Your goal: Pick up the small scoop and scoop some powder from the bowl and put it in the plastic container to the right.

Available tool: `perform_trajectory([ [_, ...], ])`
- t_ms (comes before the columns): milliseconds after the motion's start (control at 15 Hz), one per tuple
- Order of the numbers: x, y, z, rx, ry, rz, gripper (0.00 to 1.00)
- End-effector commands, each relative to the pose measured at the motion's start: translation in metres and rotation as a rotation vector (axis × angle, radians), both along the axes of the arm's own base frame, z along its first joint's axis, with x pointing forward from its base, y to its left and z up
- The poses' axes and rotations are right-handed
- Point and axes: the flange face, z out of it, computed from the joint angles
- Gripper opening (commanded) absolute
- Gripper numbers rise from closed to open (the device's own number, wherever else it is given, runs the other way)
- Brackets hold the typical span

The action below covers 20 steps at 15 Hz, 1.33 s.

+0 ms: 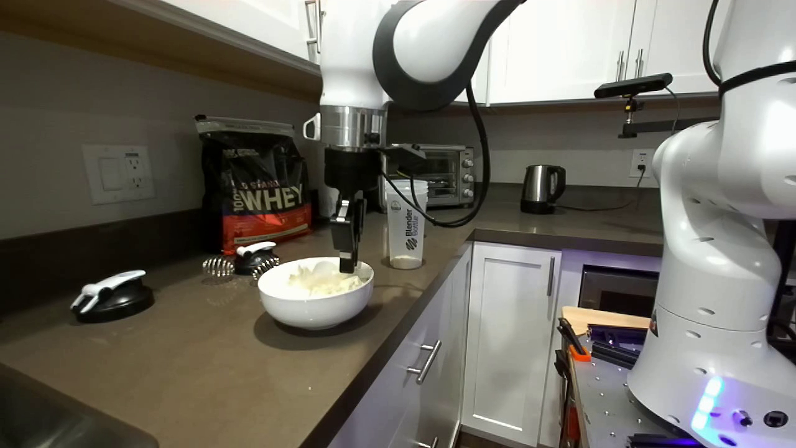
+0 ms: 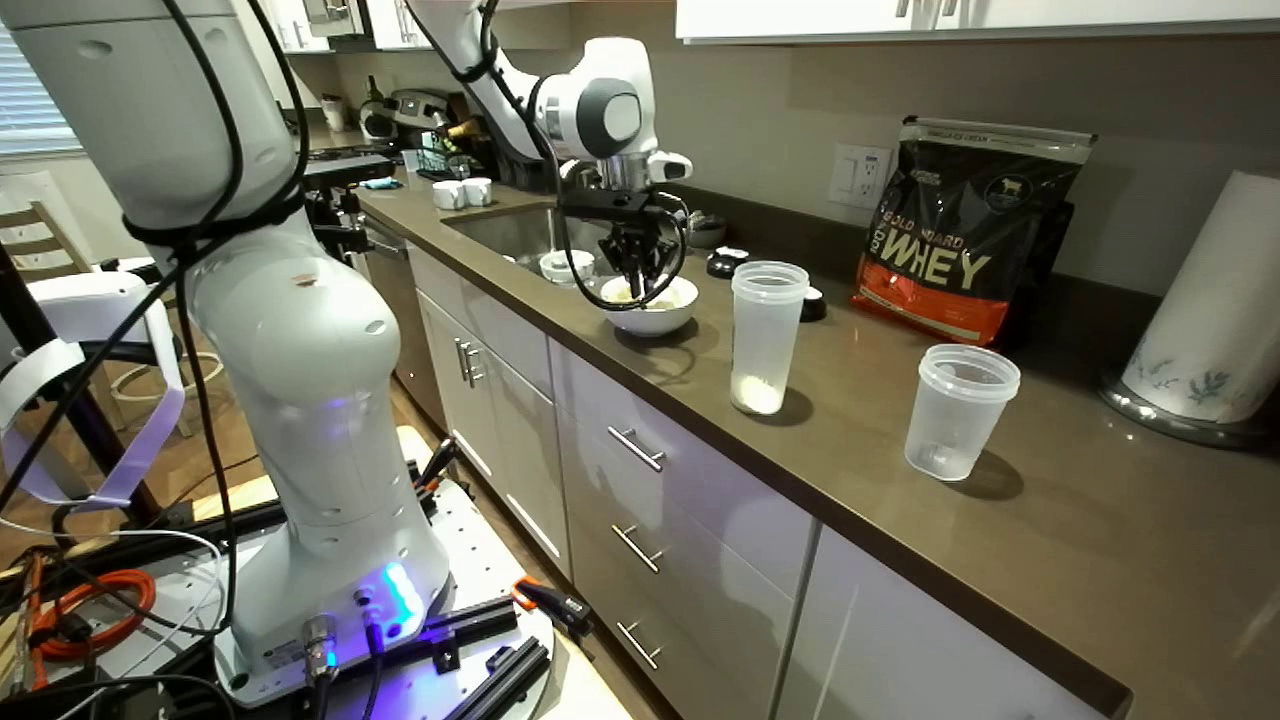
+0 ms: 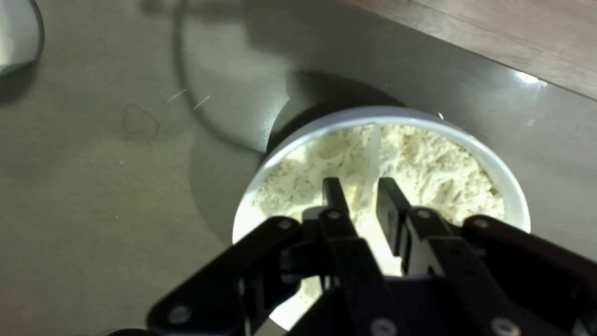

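Observation:
The white bowl [image 1: 314, 308] stands on the counter with cream-white powder [image 1: 323, 283] heaped in it; the bowl [image 3: 508, 186] and powder [image 3: 447, 172] fill the middle of the wrist view. The scoop's pale translucent handle [image 3: 373, 151] lies over the powder; the rest of the scoop is hidden. My gripper [image 1: 348, 264] points down just over the bowl. In the wrist view its fingertips [image 3: 359, 184] are apart, with the handle running between or below them, not visibly clamped. The clear plastic container [image 2: 768, 330] stands beside the bowl, with a little powder at its bottom.
A smaller clear cup [image 2: 960, 410], a paper-towel roll [image 2: 1205, 300] and a black whey bag [image 2: 975, 230] stand farther along the counter. Black lids [image 1: 115, 298] and wire whisk balls [image 1: 217, 266] lie near the wall. The counter's front edge [image 1: 373, 354] runs close to the bowl.

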Motion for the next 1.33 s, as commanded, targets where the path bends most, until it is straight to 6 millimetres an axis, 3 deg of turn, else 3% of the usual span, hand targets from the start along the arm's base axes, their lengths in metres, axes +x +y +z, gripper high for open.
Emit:
perform_trajectory([
  [0, 0.003, 0.006, -0.002, 0.017, 0.026, -0.014, 0.26],
  [333, 0.003, 0.007, -0.007, 0.025, 0.035, -0.016, 0.36],
  [533, 0.003, 0.006, -0.009, 0.024, 0.040, -0.017, 0.30],
  [733, 0.003, 0.006, -0.011, 0.026, 0.044, -0.018, 0.17],
  [1133, 0.005, 0.006, -0.014, 0.026, 0.050, -0.019, 0.20],
  [1267, 0.006, 0.006, -0.013, 0.027, 0.050, -0.019, 0.12],
])
